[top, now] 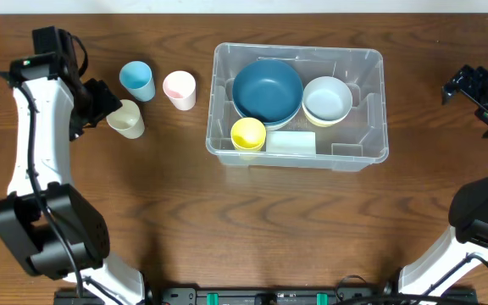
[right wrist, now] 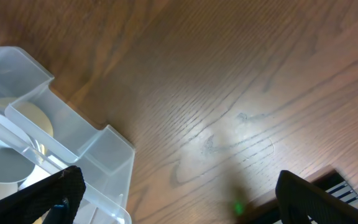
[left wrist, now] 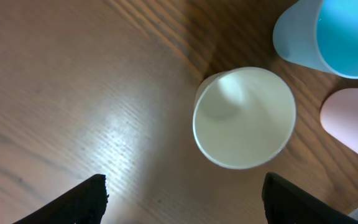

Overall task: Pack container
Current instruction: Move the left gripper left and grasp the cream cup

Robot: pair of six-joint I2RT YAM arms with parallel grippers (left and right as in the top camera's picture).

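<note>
- One clear plastic container (top: 361, 144), on the desk (top: 227, 220) right of centre, between the two arms.
- Inside it, four things: one big dark blue bowl (top: 267, 91), one white bowl (top: 327, 100) just beside it, one yellow cup (top: 248, 134) in the front left corner, one white label (top: 291, 141) flat on the base.
- Outside it, three cups upright on the desk to the left: one blue cup (top: 137, 80), one pink cup (top: 180, 90), one cream cup (top: 126, 119).
- Spread wide and gripping nothing: left claw (left wrist: 185, 202), just beside the cream cup, cup ahead of the fingers and not between them.
- Spread wide and gripping nothing: right claw (right wrist: 179, 202), over bare desk right of the container, apart from it.
</note>
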